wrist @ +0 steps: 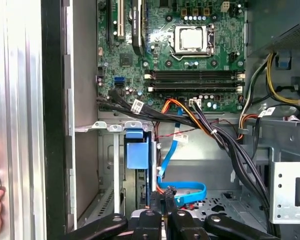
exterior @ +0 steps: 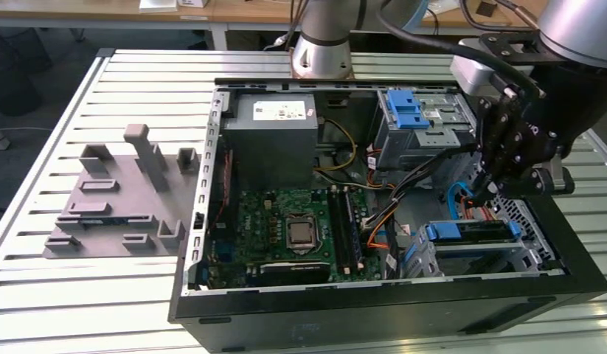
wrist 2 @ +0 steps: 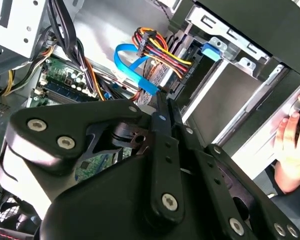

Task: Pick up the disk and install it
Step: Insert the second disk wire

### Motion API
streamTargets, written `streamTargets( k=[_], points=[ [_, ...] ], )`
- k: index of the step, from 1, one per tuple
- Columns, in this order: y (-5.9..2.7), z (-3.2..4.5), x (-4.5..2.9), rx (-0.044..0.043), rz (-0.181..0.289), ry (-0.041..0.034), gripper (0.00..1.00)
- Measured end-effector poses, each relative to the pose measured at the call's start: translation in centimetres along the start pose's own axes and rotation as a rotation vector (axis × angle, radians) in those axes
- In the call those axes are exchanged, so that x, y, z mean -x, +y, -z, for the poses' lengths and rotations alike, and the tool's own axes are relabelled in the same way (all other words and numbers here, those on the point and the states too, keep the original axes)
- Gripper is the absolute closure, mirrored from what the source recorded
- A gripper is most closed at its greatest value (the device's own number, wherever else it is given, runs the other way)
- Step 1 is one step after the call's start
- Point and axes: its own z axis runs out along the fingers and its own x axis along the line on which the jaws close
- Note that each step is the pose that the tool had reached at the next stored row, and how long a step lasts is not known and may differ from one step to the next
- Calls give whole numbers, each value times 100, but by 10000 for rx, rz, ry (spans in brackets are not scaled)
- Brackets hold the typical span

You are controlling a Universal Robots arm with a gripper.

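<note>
The disk (exterior: 468, 231) sits edge-up in the lower drive bay at the front corner of the open computer case (exterior: 382, 299), on the exterior view's right. Its blue carrier (wrist: 137, 151) stands in the metal bay in the first wrist view. My gripper (exterior: 479, 193) hangs just above and behind the disk, with its dark fingers (wrist: 168, 196) pressed together and nothing between them. In the second wrist view my gripper (wrist 2: 163, 100) has its tips close to a blue flat cable (wrist 2: 132, 67), apart from the disk.
Inside the case lie the green motherboard (exterior: 288, 228), a grey power-supply box (exterior: 273, 133) and an upper drive cage with a blue latch (exterior: 414, 114). Cable bundles (wrist: 210, 127) cross beside the bay. A person's hand (wrist 2: 290, 137) rests at the table's edge. A grey fixture plate (exterior: 116, 203) lies on the exterior view's left.
</note>
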Motion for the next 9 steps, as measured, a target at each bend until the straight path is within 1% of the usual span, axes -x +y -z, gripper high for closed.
streamTargets(
  k=[3,4,5,6,9],
  points=[
    [-4,-10,5,86,9,3,83],
    [-7,-16,6,108,11,4,81],
    [-12,-23,6,126,13,3,81],
    [-19,-29,7,144,15,3,75],
    [-36,-49,9,177,16,6,75]
  ],
)
